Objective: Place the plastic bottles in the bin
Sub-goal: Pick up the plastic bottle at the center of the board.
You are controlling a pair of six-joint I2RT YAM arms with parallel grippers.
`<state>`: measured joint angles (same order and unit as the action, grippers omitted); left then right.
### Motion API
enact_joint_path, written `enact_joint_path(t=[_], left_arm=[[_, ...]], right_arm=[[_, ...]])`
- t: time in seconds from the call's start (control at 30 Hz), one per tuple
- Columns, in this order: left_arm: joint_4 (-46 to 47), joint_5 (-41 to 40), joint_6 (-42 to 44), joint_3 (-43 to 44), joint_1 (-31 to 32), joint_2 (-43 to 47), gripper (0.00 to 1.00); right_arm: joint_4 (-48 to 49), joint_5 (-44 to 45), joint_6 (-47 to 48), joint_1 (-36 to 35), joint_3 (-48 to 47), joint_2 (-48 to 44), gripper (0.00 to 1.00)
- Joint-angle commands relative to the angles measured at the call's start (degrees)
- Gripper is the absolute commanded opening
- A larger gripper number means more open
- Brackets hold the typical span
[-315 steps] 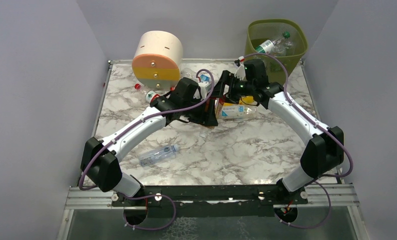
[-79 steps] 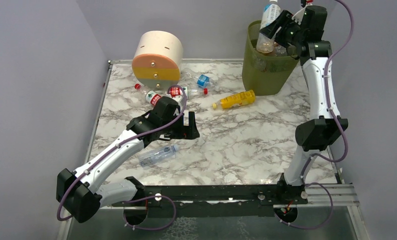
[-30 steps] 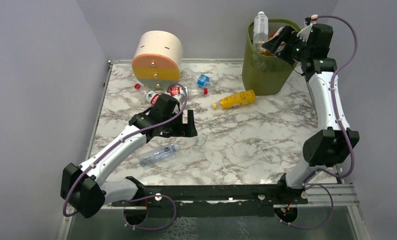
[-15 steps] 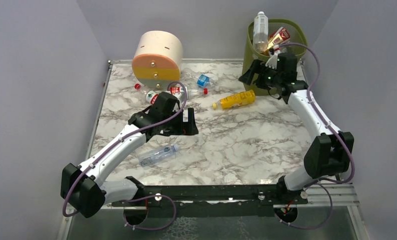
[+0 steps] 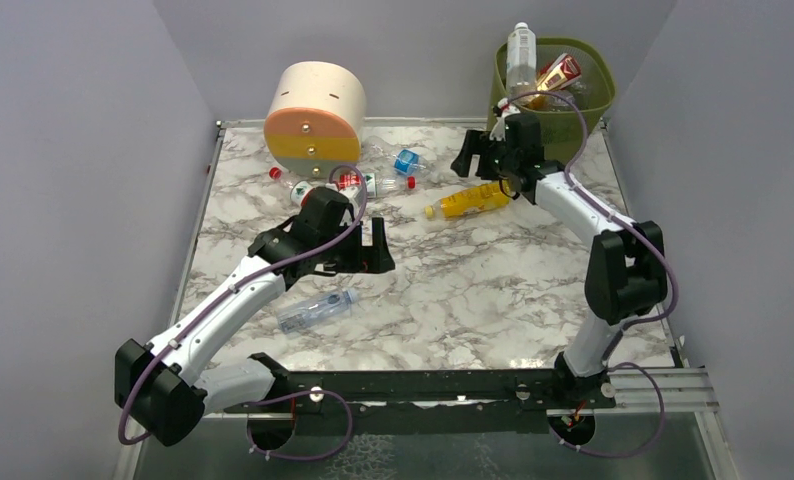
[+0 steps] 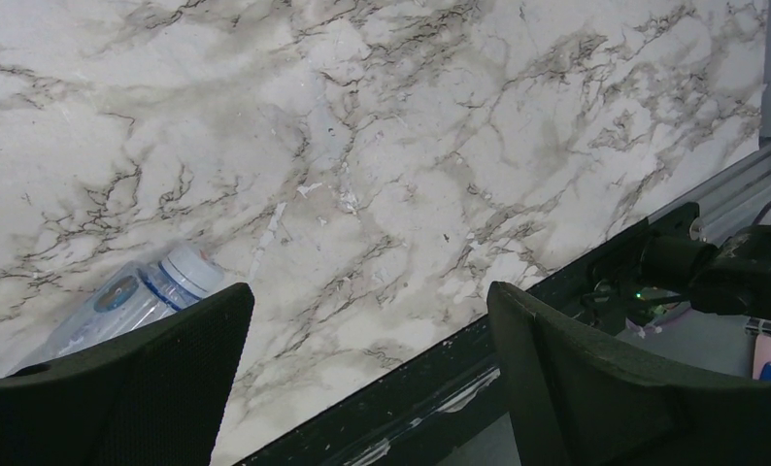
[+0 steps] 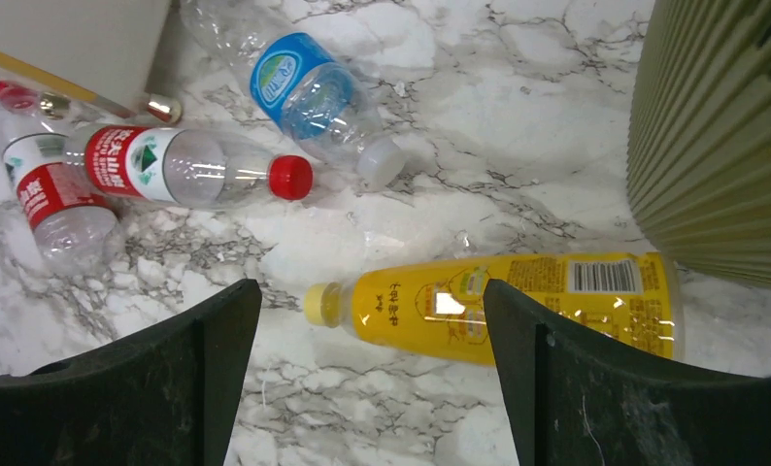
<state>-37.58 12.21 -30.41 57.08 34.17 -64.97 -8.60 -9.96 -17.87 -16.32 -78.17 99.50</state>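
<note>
Five plastic bottles lie on the marble table [image 5: 533,290]: a yellow bottle [image 7: 498,306] just beside the bin [image 5: 595,75], a blue-labelled bottle [image 7: 309,92] and two red-labelled bottles [image 7: 187,165] [image 7: 56,199] near the round drawer box [image 5: 315,115], and a clear bottle [image 5: 318,310] near the left arm. The right arm folds at its elbow and reaches back toward the bin; the right gripper [image 7: 368,291] hovers over the yellow bottle, fingers spread and empty. The left arm stretches toward mid-table; the left gripper [image 6: 369,291] hangs above bare marble, spread wide and empty, with the clear bottle beside one finger. The olive-green bin holds at least three bottles; an upright clear one [image 5: 519,50] sticks up above its rim.
</note>
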Motion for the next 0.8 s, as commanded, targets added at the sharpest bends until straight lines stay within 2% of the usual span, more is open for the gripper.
enact_joint_path(t=[0.0,0.33,0.77], left_arm=[[-0.4,0.9,-0.1,-1.0,-0.3,1.1,0.97],[-0.4,0.7,-0.2,-1.6,-0.3,1.6,0.97],[0.5,1.2,0.2,-2.6,-0.3,1.3,0.97]], right_arm=[[4.2,3.0,2.3,-0.5,-2.6,4.5,0.87],[1.3,6.5,3.9,-1.4,-7.5,12.9,0.87],[1.6,9.6,2.7,-1.5,4.8,9.6,0.87]])
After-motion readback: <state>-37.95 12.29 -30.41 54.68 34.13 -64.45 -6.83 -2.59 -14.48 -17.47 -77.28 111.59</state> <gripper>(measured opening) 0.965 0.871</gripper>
